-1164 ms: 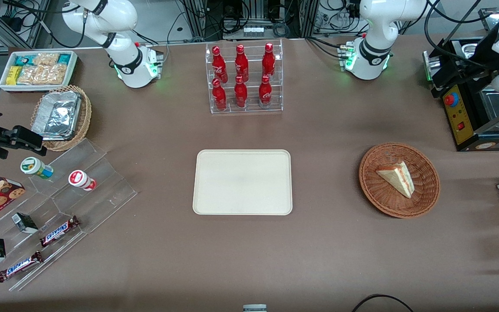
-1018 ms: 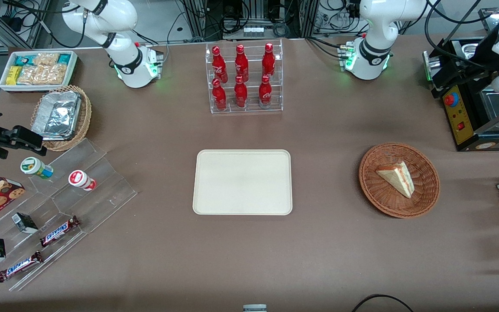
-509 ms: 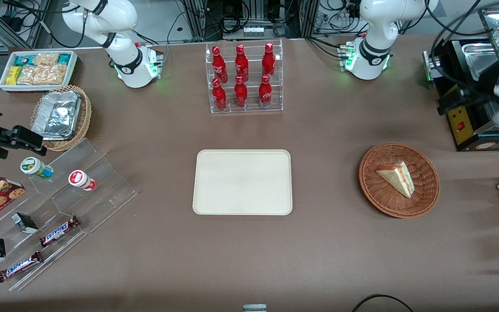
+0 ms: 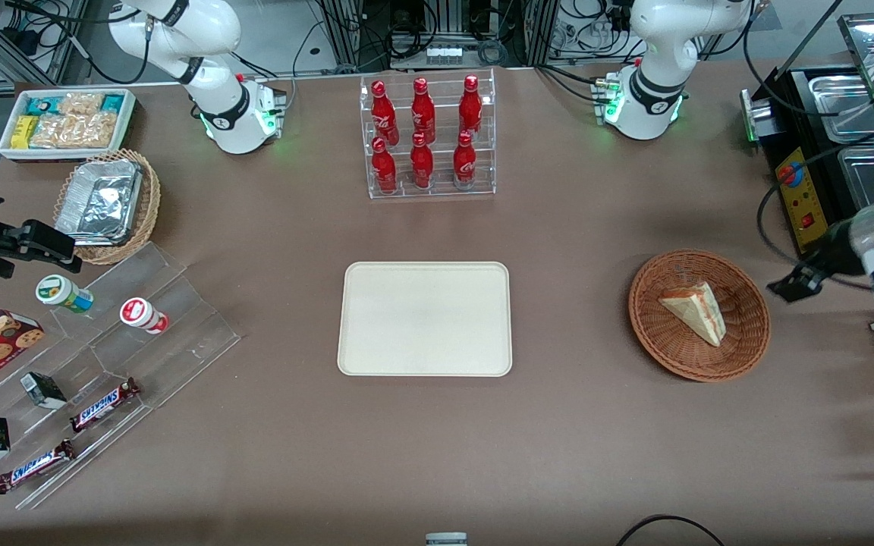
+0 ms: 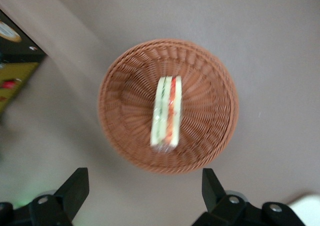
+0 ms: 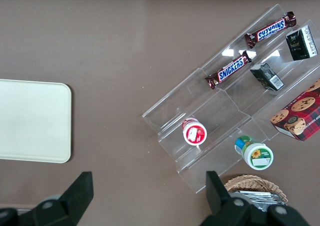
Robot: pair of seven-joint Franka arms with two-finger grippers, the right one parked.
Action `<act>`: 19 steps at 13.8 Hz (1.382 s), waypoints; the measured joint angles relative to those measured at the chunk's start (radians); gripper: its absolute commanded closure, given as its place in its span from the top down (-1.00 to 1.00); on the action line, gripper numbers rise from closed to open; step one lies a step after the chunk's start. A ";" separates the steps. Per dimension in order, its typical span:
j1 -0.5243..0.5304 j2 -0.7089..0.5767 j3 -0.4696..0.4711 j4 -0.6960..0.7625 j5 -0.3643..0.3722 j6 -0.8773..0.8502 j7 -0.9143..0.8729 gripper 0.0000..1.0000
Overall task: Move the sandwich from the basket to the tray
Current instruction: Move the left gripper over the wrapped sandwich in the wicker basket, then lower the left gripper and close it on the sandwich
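I see six red bottles (image 4: pixel 423 136) in a clear rack, a foil tray (image 4: pixel 100 202) in light wicker — Snickers bars (image 4: pixel 103 404) on acrylic steps.

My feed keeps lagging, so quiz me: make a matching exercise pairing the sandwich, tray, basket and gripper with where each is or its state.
Things:
1. sandwich
2. tray
3. basket
4. gripper

Places or states:
A. open, hanging above the basket
B. lying in the basket
C. bare, mid-table
D. toward the working arm's end of the table

Pairs: 1-B, 2-C, 3-D, 4-A
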 measured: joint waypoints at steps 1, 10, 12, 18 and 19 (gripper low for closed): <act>-0.004 0.008 -0.003 -0.050 0.000 0.075 -0.060 1.00; -0.039 0.092 -0.008 -0.274 0.001 0.411 -0.234 1.00; -0.039 0.098 -0.008 -0.286 0.009 0.413 -0.234 1.00; -0.040 0.112 -0.008 -0.317 0.030 0.424 -0.234 1.00; -0.040 0.117 -0.008 -0.325 0.031 0.437 -0.234 1.00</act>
